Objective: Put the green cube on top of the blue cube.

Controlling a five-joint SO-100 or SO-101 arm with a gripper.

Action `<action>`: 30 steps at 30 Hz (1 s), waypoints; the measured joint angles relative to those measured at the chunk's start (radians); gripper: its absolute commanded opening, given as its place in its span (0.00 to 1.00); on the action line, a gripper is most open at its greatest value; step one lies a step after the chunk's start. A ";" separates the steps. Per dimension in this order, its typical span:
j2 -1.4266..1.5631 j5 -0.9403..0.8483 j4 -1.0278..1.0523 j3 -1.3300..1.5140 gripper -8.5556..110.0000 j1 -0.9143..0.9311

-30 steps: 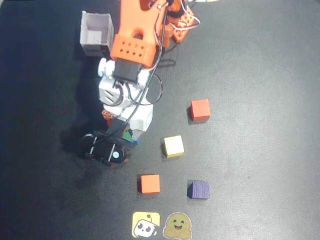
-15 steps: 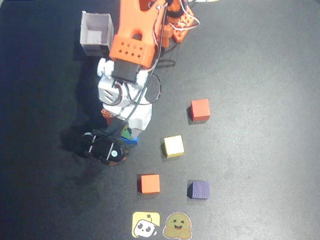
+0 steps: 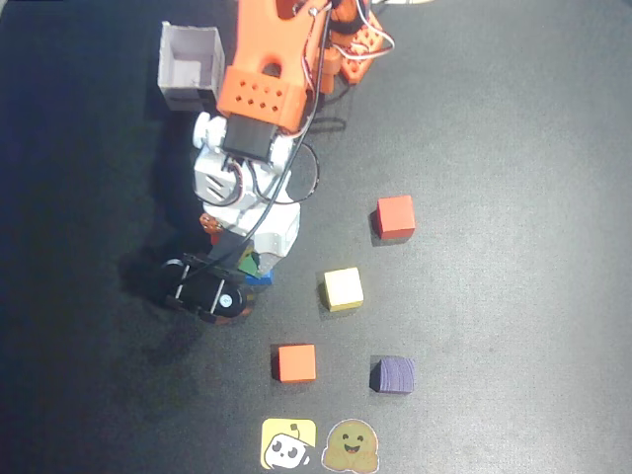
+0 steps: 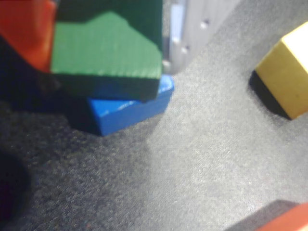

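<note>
In the wrist view the green cube (image 4: 108, 45) sits between the two fingers, with an orange finger (image 4: 24, 29) pressed on one side and a pale grey finger (image 4: 192, 26) on the other, so the gripper (image 4: 108, 29) is pinching it. Right under the fingers is the blue cube (image 4: 130, 108), and the green cube looks like it rests on top of it, though the picture is blurry and I cannot tell if they truly touch. The green cube is turned a little, so its corners do not line up with the blue one, and a blue corner sticks out past the fingers. I think the arm holds it low like this so the cube will not fall or tip when it lets go. From above, the gripper (image 3: 249, 265) covers most of both cubes (only a bit of green (image 3: 251, 263) and blue (image 3: 260, 279) peeks out). The yellow cube (image 3: 342, 288) sits near, off to one side of the fingers, and the other cubes are well apart. The next move, I think, is to spread the fingers gently.
</note>
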 measured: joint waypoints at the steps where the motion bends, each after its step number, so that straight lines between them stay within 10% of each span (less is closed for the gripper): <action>1: 0.000 0.000 0.000 0.000 0.19 0.000; 30: 0.106 -0.020 0.012 0.037 0.26 -0.002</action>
